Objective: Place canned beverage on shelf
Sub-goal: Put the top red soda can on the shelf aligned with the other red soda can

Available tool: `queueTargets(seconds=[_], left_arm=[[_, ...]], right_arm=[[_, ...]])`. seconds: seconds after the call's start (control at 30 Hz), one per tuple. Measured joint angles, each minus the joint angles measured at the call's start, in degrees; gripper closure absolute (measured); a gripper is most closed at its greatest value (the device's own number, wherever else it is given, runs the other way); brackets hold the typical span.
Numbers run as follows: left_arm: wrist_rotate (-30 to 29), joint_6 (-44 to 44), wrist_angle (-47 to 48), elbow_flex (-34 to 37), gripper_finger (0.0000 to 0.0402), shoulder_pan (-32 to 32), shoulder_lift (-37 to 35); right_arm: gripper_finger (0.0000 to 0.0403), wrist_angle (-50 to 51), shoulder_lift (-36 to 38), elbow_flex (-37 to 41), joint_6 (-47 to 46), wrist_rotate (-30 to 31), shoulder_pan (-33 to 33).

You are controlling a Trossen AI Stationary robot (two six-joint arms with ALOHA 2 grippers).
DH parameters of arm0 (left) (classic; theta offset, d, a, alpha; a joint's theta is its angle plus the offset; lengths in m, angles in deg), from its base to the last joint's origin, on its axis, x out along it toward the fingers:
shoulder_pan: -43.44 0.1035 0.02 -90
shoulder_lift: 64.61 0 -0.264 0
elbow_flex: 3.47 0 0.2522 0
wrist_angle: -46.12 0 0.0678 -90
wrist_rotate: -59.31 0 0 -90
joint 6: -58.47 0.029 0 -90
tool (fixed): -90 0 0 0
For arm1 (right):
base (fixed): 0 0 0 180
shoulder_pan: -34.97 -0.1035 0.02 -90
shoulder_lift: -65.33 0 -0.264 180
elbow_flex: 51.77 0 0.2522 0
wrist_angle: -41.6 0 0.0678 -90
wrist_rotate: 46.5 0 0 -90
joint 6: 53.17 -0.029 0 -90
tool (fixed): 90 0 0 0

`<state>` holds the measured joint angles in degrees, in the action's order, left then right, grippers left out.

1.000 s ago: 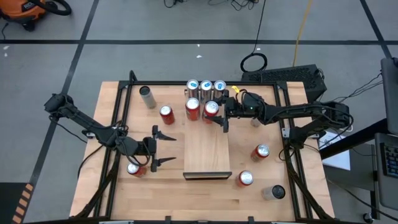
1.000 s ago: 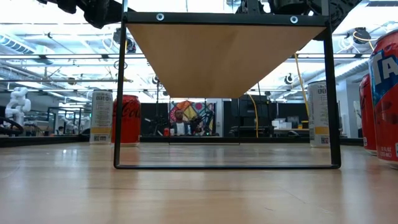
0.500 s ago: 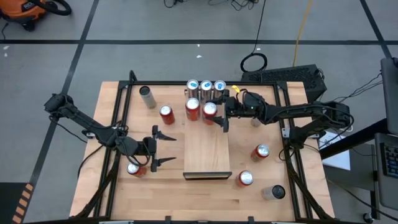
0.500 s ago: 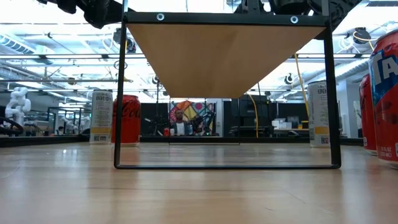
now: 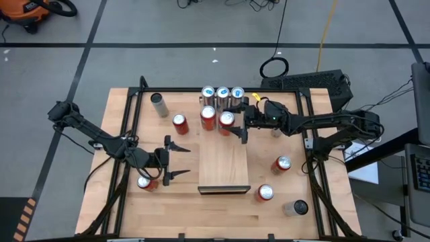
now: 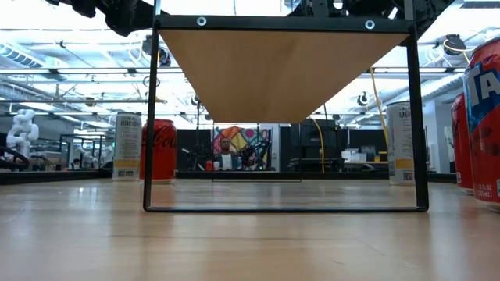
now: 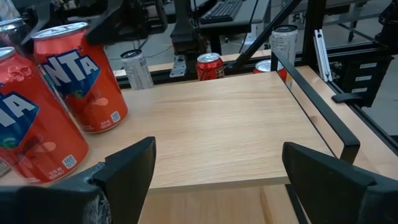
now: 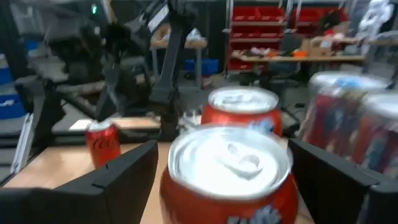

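While the right gripper (image 5: 240, 125) gapes, apparently empty, a red can (image 5: 227, 119) tops the pale shelf (image 5: 224, 161).

The floor (image 5: 168, 60) around the table is grey and smooth, with dark lines crossing it. An orange machine with a black hose (image 5: 30, 12) sits on the floor in a far corner. A black cable lies curled in a ring (image 5: 274, 67) on the floor. Long white ceiling lights (image 6: 62, 58) shine in the big room behind. Red storage bins on shelves (image 8: 273, 15) stand at the back.
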<state>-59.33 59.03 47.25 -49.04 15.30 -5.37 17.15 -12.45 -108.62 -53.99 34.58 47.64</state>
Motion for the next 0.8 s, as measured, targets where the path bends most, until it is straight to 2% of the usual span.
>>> queueTargets(seconds=[0.27,0.43,0.53,0.67,0.8], left_arm=[[0.0,-0.2,0.9,0.0,0.0055,0.0,0.0],[0.0,-0.2,1.1,0.0,0.0055,0.0,0.0],[0.0,-0.2,1.2,0.0,0.0055,0.0,0.0],[0.0,-0.2,1.2,0.0,0.0055,0.0,0.0],[0.0,-0.2,1.2,0.0,0.0055,0.0,0.0]], right_arm=[[0.0069,6.4,6.1,0.0,1.6,3.6,-2.1],[0.0069,16.5,11.3,0.0,2.5,10.2,-3.7],[0.0069,22.1,13.6,0.0,0.4,10.8,-4.2],[0.0069,26.6,13.5,0.5,-3.6,10.4,-5.7],[0.0081,26.8,11.9,1.6,-4.5,10.6,-7.5]])
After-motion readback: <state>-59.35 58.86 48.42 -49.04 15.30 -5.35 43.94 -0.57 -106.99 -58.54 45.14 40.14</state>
